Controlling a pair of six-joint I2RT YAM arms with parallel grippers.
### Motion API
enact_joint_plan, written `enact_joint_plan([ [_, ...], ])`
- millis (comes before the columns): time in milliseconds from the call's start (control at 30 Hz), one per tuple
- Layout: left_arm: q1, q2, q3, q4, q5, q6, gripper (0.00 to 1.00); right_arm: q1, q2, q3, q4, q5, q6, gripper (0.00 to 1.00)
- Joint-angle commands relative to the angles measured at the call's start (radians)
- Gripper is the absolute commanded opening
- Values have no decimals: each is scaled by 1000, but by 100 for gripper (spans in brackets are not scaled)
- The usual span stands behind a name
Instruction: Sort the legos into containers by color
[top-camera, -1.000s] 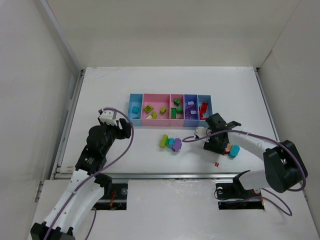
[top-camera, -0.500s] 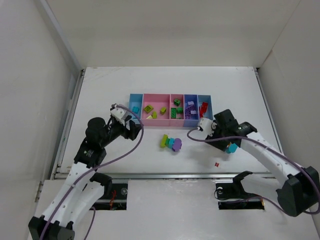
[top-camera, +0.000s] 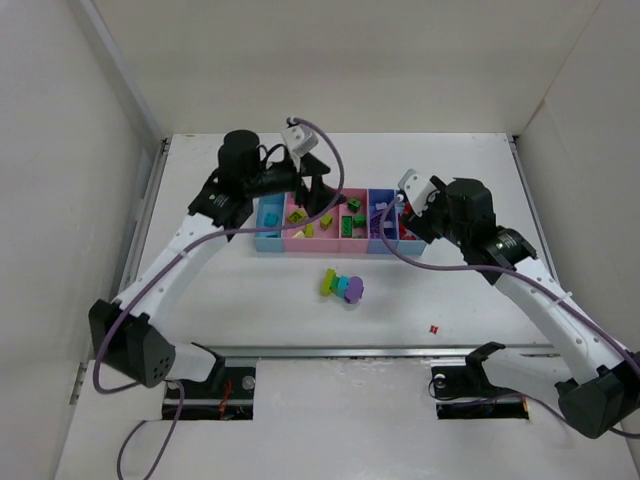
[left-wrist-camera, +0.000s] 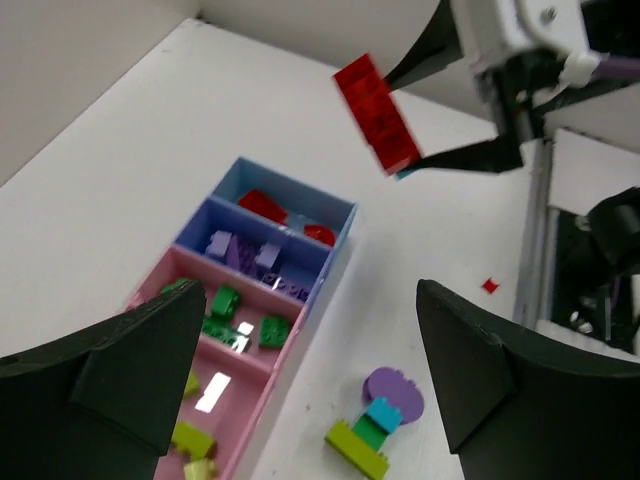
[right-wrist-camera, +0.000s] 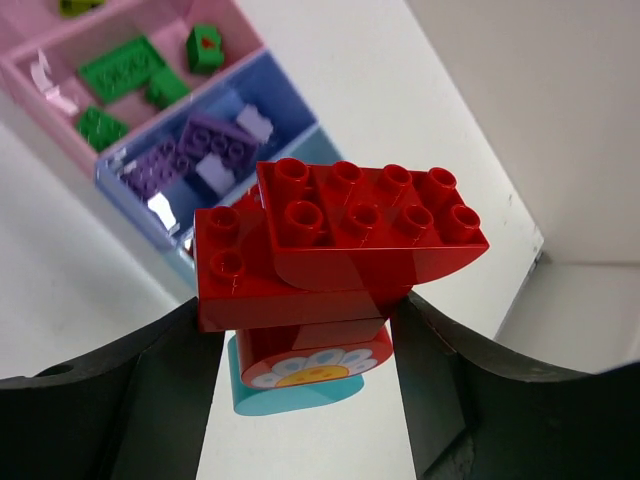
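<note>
Five joined bins (top-camera: 262, 240) sit mid-worktop (top-camera: 220, 290), and the colours are well sorted. There's a cyan piece (top-camera: 270, 217) in the left light-blue bin and lime legos (top-camera: 297, 216) in the wide pink one. Greens (top-camera: 354, 205) are in the narrow pink, purples (left-wrist-camera: 240, 250) in the purple-blue, reds (left-wrist-camera: 262, 205) in the right light-blue.

The left hand (top-camera: 314, 192) hangs over the wide pink bin, fingers apart, nothing between them. The right hand (right-wrist-camera: 295, 300) is clamped on a red stack (right-wrist-camera: 350, 235), up in the air above the right end of the row. Its own camera clearly shows the cyan piece stuck under that stack's flower face.

From above, the left arm covers part of the wide pink bin's back edge, and the right hand hides much of the end bin. Loose on the worktop are a lime-cyan-purple cluster (top-camera: 342, 287) in front of the bins and a tiny red bit (top-camera: 434, 327) nearer the front edge.
</note>
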Motion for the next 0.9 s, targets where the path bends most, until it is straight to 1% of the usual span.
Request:
enact_joint_plan([
  [0, -63, 99, 169, 30, 107, -102, 84, 27, 15, -2, 242, -24, 27, 0],
  [67, -94, 171, 222, 17, 107, -125, 85, 27, 15, -17, 319, -70, 49, 0],
  [133, -140, 219, 291, -5, 83, -153, 85, 27, 15, -30, 344, -136, 60, 0],
  [200, -153, 289, 337, -15, 19, -178, 85, 36, 15, -30, 344, -165, 69, 0],
  [233, -166, 314, 387, -15, 2, -205, 85, 36, 15, -20, 344, -175, 82, 0],
  [367, -177, 429, 509, -56, -23, -239, 84, 36, 6, -20, 344, -221, 83, 0],
  [433, -188, 458, 547, -65, -42, -239, 84, 36, -4, -30, 344, -221, 83, 0],
  [533, -211, 498, 611, -65, -54, -254, 84, 36, -29, -51, 344, -268, 83, 0],
  [567, -211, 523, 642, -94, -80, -263, 84, 36, -29, -60, 344, -268, 83, 0],
  [633, -222, 543, 655, -122, -91, -264, 82, 36, -38, -60, 344, -268, 92, 0],
  [700, -222, 557, 665, -166, -91, -264, 78, 36, -38, -60, 344, -259, 92, 0],
  [767, -232, 567, 674, -208, -104, -233, 75, 36, -29, -60, 344, -236, 92, 0],
  [800, -243, 578, 687, -257, -124, -203, 74, 36, -29, -60, 344, -236, 83, 0],
  [833, -243, 578, 699, -277, -124, -189, 72, 36, -20, -60, 344, -207, 83, 0],
  [867, -243, 578, 699, -292, -137, -179, 72, 36, -20, -51, 344, -195, 83, 0],
])
